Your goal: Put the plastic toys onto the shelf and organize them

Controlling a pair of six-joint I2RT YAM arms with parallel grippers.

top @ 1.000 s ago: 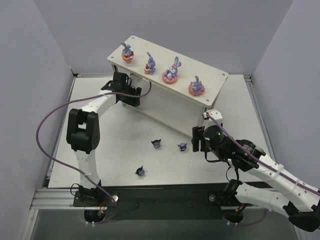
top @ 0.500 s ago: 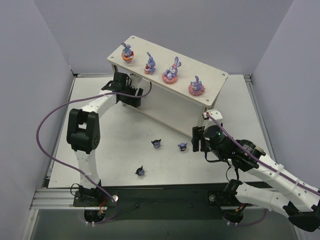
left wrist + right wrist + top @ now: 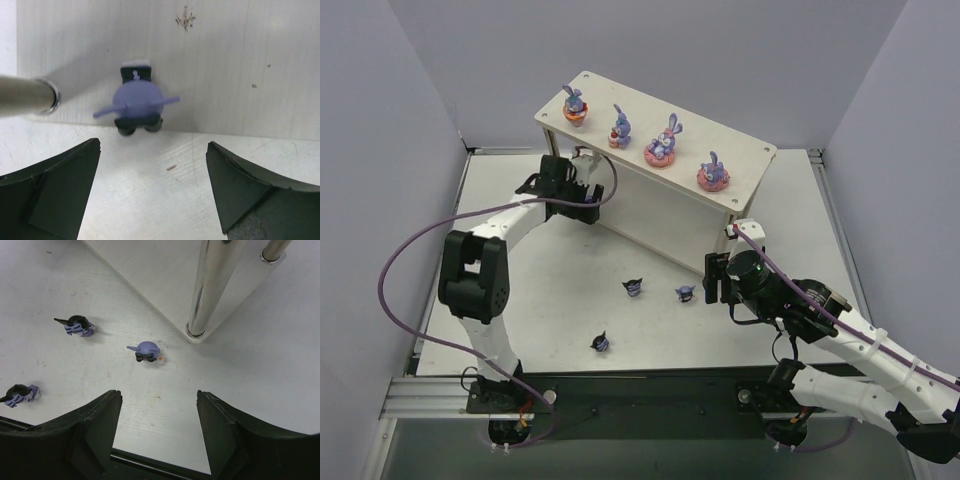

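– Left pincer (image 3: 152,162) first: what is it doing?

– It hangs at the left end of the shelf (image 3: 750,155), fingers wide apart with nothing between them. One dark blue figure (image 3: 137,97) stands just past them on the lower board, right at the board's front edge and just beside a leg (image 3: 27,95).

– And the right pincer (image 3: 159,400)?

– Also spread and empty, well above the table (image 3: 540,290). The nearest blue figure (image 3: 146,351) lies just ahead of its fingers, near the shelf's corner leg. Two more blue figures (image 3: 75,325) sit off to the left, well apart from each other.

– Where are the rest?

– Four purple rabbits (image 3: 665,140) stand in a row on the top board, most on a round base.

– How would you expect the blue ones to handle?

– They look like hard, stiff plastic, very light and probably smooth, so I'd guess a squeeze won't deform them but could squirt one sideways. The thin ears stick out to the sides and offer nothing to hold.

– So where should it grip?

– Across the rounded body, with the fingers either side below the ears and the ears left in the gap. The figure is so low that the fingertips must nearly touch the table. A nudge from one finger alone could well tip it.
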